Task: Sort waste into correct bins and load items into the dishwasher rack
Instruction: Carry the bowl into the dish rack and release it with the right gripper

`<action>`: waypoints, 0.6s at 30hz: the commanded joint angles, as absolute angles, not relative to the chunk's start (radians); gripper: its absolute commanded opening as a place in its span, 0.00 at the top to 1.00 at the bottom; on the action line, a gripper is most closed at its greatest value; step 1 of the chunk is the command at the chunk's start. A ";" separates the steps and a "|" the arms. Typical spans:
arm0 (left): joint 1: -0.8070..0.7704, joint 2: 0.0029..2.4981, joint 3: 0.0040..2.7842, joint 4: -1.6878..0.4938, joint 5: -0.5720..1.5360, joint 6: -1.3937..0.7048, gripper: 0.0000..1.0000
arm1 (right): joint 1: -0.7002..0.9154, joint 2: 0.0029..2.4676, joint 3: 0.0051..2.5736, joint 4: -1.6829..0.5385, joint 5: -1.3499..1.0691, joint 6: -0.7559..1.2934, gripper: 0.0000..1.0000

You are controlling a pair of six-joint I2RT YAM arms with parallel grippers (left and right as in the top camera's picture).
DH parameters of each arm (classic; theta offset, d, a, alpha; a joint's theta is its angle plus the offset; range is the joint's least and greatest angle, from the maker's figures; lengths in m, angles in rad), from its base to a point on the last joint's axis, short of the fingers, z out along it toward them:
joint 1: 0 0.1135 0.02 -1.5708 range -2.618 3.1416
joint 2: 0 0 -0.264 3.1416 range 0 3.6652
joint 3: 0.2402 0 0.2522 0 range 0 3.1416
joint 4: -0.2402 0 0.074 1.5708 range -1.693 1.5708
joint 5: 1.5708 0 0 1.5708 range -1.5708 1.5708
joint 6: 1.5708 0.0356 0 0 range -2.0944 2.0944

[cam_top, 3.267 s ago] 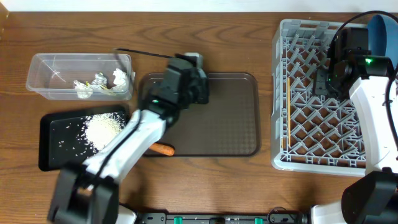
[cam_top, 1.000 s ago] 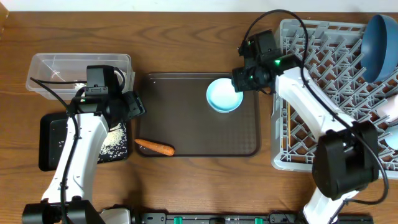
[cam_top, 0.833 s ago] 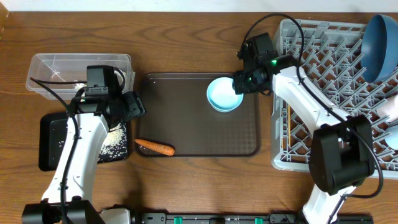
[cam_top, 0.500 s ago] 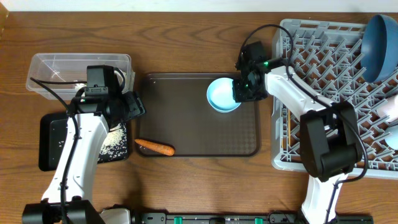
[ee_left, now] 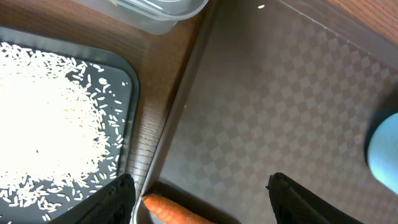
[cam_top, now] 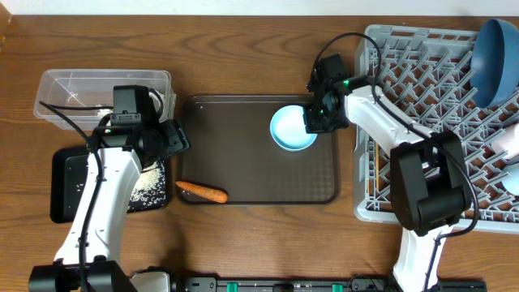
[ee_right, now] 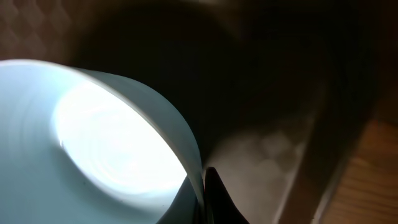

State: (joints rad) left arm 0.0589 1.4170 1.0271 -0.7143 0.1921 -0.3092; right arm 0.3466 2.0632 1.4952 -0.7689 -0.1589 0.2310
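The pale bowl (cam_top: 290, 130) sits upright in the upper right part of the brown serving tray (cam_top: 251, 166), close to the tray's right edge and just left of the dishwasher rack (cam_top: 405, 174). The right gripper (cam_top: 314, 120) is down at the bowl's right rim. In the right wrist view the bowl's thin wall (ee_right: 93, 124) curves down between two dark fingers (ee_right: 214, 199) at the bottom of the frame. The jaws are clamped on the rim.

The left gripper (ee_left: 200, 190) hangs over the left edge of the brown serving tray with its two fingers (ee_left: 118, 199) spread wide apart and nothing between them. Just under it the orange carrot (ee_left: 177, 213) lies on the tray's lower left corner, and no finger touches it. Left of that edge is the flat black tray (ee_left: 132, 93), covered with a heap of white rice (ee_left: 50, 124) and scattered grains. The clear tub (cam_top: 57, 81) stands behind the black tray, partly hidden by the left arm in the overhead view.

A dark blue plate (cam_top: 496, 49) stands on edge in the far right corner of the rack.
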 commanded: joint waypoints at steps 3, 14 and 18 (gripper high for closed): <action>0.062 1.417 1.030 -0.718 0.190 -0.289 0.29 | 0.285 1.869 1.613 -0.777 0.041 0.205 0.99; 0.062 1.417 1.030 -0.718 0.190 -0.289 0.29 | 0.119 1.717 1.618 -0.818 0.709 0.109 0.99; 0.062 1.417 1.030 -0.718 0.190 -0.289 0.29 | 0.080 1.757 1.598 -0.834 1.043 0.190 0.99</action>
State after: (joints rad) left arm 0.0589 1.4170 1.0271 -0.7143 0.1921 -0.3088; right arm 0.1001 1.7081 1.6245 -0.8272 0.6792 0.1299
